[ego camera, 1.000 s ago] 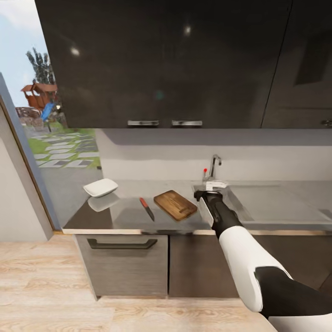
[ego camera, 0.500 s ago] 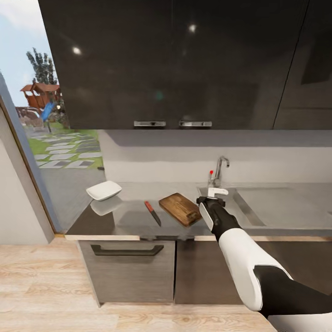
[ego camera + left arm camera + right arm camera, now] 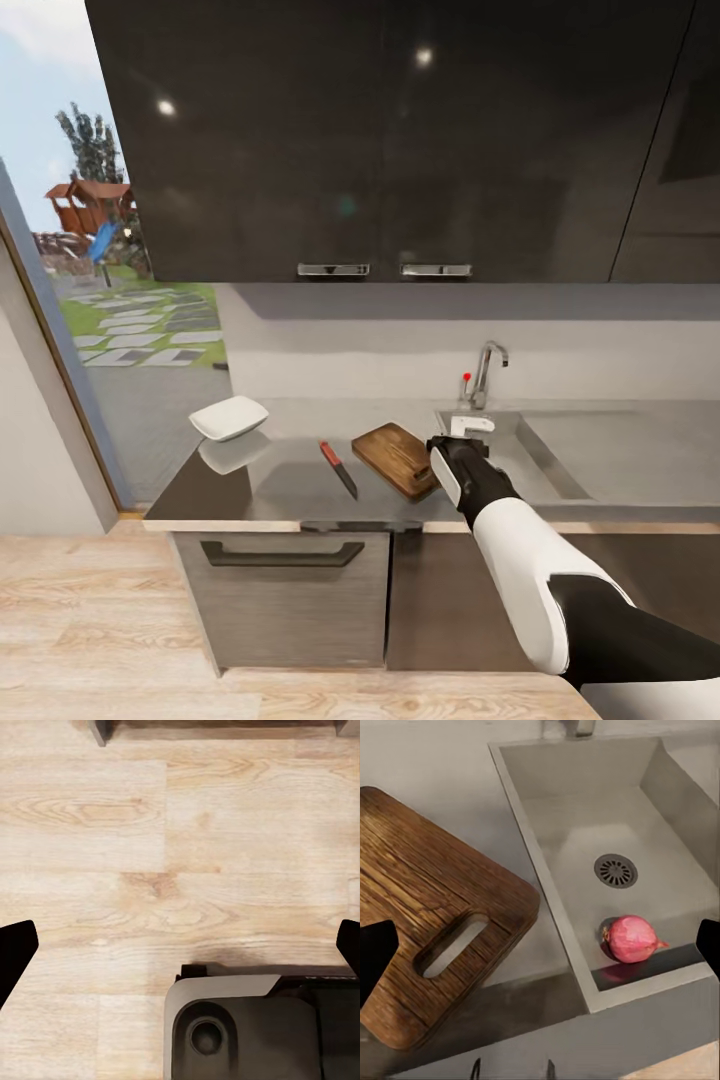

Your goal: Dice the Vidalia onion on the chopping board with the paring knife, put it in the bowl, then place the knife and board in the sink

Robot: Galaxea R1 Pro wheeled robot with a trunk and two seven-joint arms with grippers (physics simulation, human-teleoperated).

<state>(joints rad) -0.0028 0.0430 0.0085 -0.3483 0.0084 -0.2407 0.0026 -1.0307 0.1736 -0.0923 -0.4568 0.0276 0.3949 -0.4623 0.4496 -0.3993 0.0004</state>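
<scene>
One Vidalia onion (image 3: 631, 938), reddish-pink and papery, lies on the floor of the sink (image 3: 585, 765) near its front wall, a little way from the round drain (image 3: 616, 870). In the right wrist view the basin sits just beside the chopping board (image 3: 427, 907), a dark brown wooden board whose oval hole (image 3: 454, 945) points toward the counter's front edge. The right gripper (image 3: 540, 945) hovers above the strip of countertop (image 3: 450, 765) between board and basin, its two dark fingertips (image 3: 375, 952) spread wide apart at the edges of that view and holding nothing.

From the head view, the right arm (image 3: 520, 560) reaches forward with its wrist over the board's near corner and the sink's left rim. The paring knife (image 3: 338, 468), red handle away from the robot and dark blade toward it, lies on the countertop just left of the board, apart from it. The white bowl (image 3: 229, 416) sits further left near the counter's end, well apart from the knife. A curved chrome tap (image 3: 489, 370) with a red-tipped lever (image 3: 466, 378) stands behind the basin. Dark wall cabinets (image 3: 380, 130) hang above.

The left gripper (image 3: 180, 952) points down at a pale wooden floor (image 3: 150, 832), fingers spread wide and empty, above the robot's dark base (image 3: 255, 1027).
</scene>
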